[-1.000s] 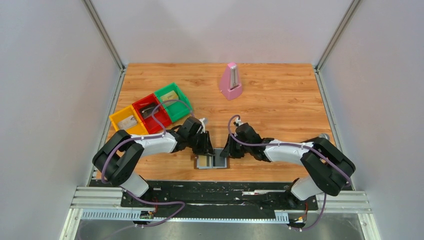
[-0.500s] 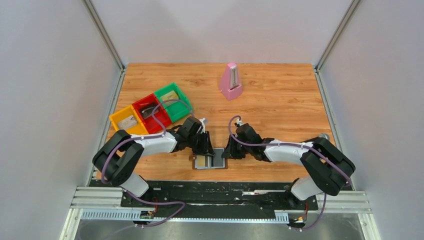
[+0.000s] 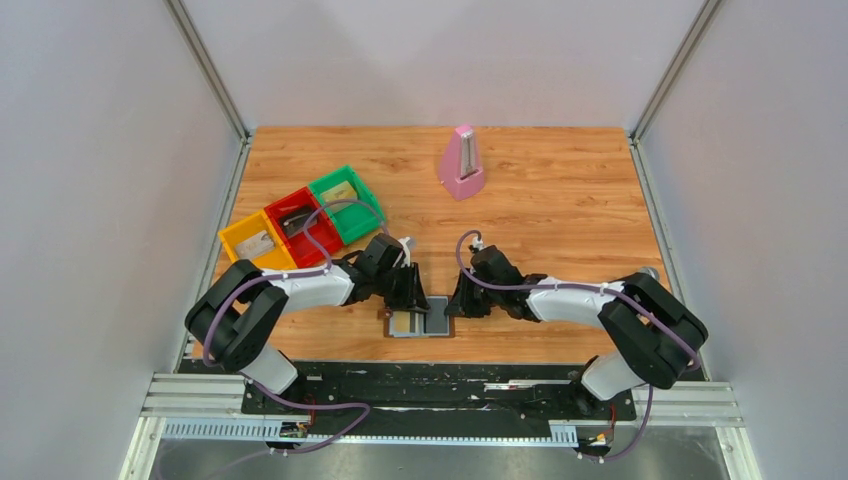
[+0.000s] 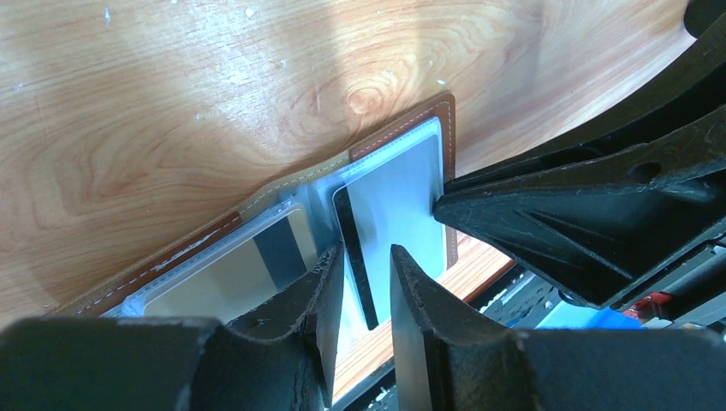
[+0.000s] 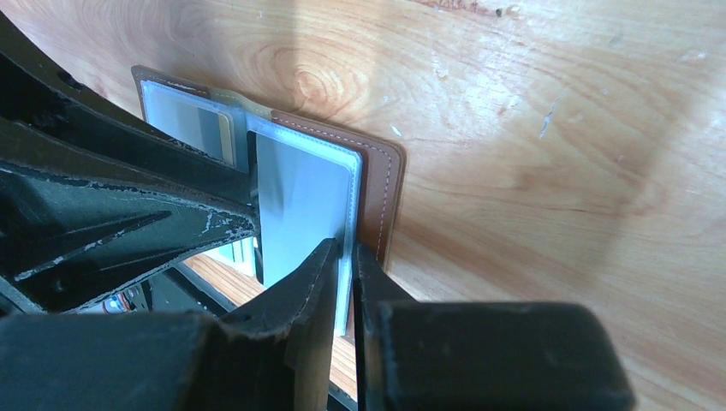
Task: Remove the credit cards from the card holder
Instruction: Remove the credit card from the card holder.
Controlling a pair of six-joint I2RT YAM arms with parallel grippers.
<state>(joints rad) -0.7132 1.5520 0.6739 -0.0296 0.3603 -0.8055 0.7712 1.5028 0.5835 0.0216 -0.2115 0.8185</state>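
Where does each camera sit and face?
Top external: above and behind the bases, facing down on the table, trays, metronome; both arms whole.
Left wrist: on the left arm, facing down past the left gripper onto the open card holder; right gripper shows at right.
Right wrist: on the right arm, facing down past its fingers onto the holder's right half; left gripper at left.
Shared: all show the card holder and both grippers.

The card holder lies on the table between the left gripper and right gripper
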